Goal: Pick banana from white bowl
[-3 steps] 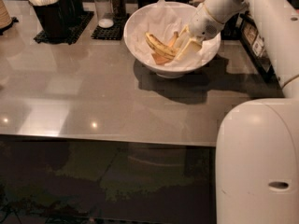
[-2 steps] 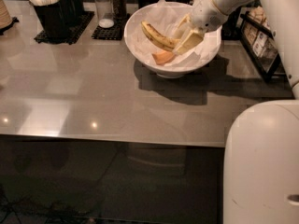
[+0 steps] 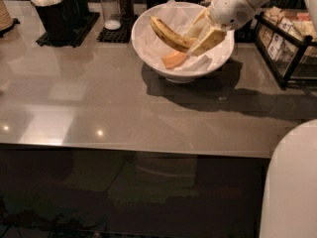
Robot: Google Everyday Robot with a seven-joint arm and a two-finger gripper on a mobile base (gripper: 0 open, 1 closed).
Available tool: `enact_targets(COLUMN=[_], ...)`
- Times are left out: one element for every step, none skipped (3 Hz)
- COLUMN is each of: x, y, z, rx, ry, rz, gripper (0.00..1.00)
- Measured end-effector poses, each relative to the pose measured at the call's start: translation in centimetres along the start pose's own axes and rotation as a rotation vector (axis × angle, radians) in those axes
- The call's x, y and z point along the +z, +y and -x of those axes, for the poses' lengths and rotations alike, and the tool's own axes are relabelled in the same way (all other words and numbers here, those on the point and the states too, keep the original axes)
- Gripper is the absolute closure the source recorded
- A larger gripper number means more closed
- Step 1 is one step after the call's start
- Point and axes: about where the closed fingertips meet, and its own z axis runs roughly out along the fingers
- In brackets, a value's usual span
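The white bowl (image 3: 148, 53), lined with crinkled white paper, stands at the back middle of the grey counter. The banana (image 3: 168, 33), yellow with brown speckles, is lifted at an angle inside the bowl, its right end between my gripper's fingers. My gripper (image 3: 198, 38) reaches in from the upper right over the bowl's right half and is shut on the banana's end. A short orange wedge (image 3: 174, 60) lies on the paper below the banana.
A black holder with white sticks (image 3: 54, 11) and shakers on a black mat (image 3: 114, 14) stand at the back left. A black wire rack with packets (image 3: 287, 38) is at the right. The counter's front edge (image 3: 133, 150) runs across the middle. My white base (image 3: 292, 187) fills the lower right.
The gripper has closed on the banana's right end and raised it; the banana has come up off the bowl's bottom and now tilts, left tip high. The orange wedge stays in the bowl.
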Motion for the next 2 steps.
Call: enact_targets(x=[-2.4,-4.4], y=[3.1,6.4], z=[0.7,1.4], rx=[0.022,0.041], ry=[0.004,0.018], rz=[-0.01,-0.033], gripper=[1.0,1.0])
